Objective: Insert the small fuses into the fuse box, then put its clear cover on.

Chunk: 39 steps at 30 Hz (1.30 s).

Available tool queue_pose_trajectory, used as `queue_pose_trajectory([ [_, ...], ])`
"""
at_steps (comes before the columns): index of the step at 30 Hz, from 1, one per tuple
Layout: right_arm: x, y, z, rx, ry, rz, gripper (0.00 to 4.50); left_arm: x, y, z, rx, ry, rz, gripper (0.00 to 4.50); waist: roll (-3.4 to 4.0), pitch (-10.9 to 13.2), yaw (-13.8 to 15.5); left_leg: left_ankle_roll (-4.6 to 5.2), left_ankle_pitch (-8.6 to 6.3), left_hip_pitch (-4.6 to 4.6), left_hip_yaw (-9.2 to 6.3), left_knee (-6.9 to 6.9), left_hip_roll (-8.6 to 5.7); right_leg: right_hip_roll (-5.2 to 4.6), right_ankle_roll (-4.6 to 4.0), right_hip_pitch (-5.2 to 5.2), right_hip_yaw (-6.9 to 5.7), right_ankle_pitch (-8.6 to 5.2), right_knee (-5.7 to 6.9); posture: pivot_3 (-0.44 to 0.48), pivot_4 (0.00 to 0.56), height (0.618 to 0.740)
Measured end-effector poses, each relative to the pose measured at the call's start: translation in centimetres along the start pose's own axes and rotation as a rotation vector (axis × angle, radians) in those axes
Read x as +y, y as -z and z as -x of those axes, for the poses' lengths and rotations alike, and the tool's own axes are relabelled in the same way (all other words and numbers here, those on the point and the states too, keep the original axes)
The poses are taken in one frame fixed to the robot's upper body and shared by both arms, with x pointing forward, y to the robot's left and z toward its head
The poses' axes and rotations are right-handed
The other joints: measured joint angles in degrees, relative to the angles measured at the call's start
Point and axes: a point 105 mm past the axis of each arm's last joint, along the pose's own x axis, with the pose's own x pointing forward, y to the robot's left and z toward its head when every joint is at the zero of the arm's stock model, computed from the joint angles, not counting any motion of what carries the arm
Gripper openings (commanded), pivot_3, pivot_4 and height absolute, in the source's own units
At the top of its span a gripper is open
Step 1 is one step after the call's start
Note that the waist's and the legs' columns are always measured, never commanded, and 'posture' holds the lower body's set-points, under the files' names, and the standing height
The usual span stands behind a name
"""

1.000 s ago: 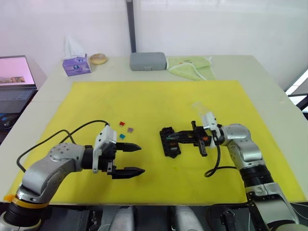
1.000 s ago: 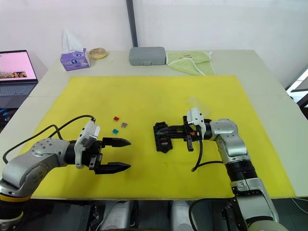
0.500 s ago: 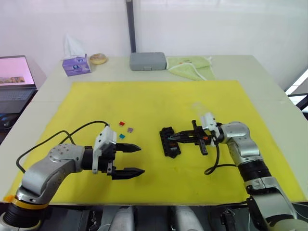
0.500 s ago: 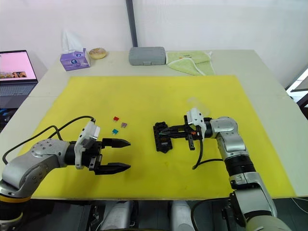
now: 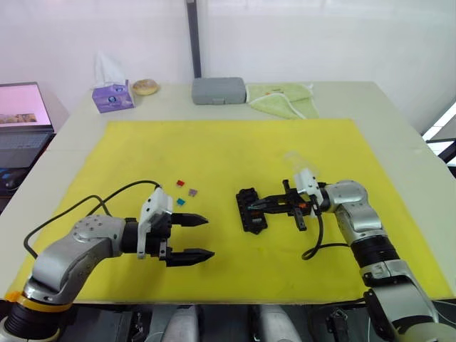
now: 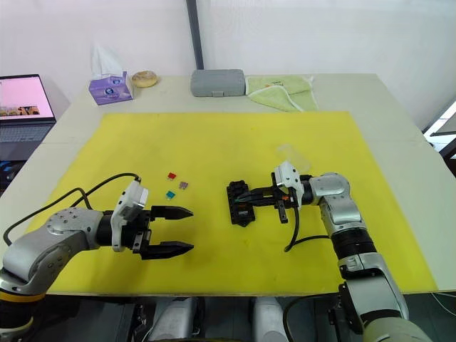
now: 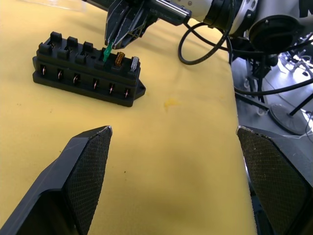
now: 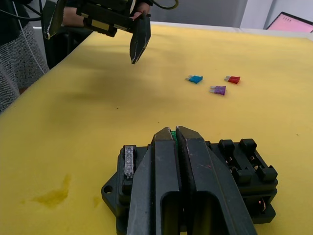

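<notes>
Two fuses seated; right end effector [image 7: 108,43] pinches green fuse [image 7: 105,52] over fuse box [image 7: 88,73].

Head stereo high above, wrist views low, sharing fuse box [image 7: 88,73]

My left gripper [image 5: 194,237] hangs low over the tabletop [image 5: 427,171], forearm bent inward, its two fingers [image 7: 83,166] spread wide apart. My right arm reaches inward with the elbow bent, and the right gripper [image 6: 242,198] has its fingers pinched together, apparently on a green fuse [image 7: 105,52].
</notes>
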Motion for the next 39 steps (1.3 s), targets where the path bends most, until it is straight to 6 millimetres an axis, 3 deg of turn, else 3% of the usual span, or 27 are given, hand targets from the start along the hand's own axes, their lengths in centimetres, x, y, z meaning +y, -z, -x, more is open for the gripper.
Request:
queue_pose_trajectory([
  [28,-0.64,-0.80,-0.20,-0.022,0.010,-0.008,0.00,0.06,0.01,-0.17,-0.012,-0.010,0.005,4.28,0.00,0.00,-0.01,0.00,0.00,0.01,0.00,0.00,0.00,-0.01,0.00,0.00,0.00,0.00,0.00,0.000,0.150,0.740],
  [39,-0.61,0.01,-0.02,0.003,0.009,-0.010,0.00,0.09,0.03,-0.17,-0.011,-0.013,0.006,4.28,0.00,0.00,0.00,0.00,0.00,0.01,0.00,0.00,0.00,-0.01,0.00,0.00,0.00,0.00,0.00,0.000,0.150,0.740],
])
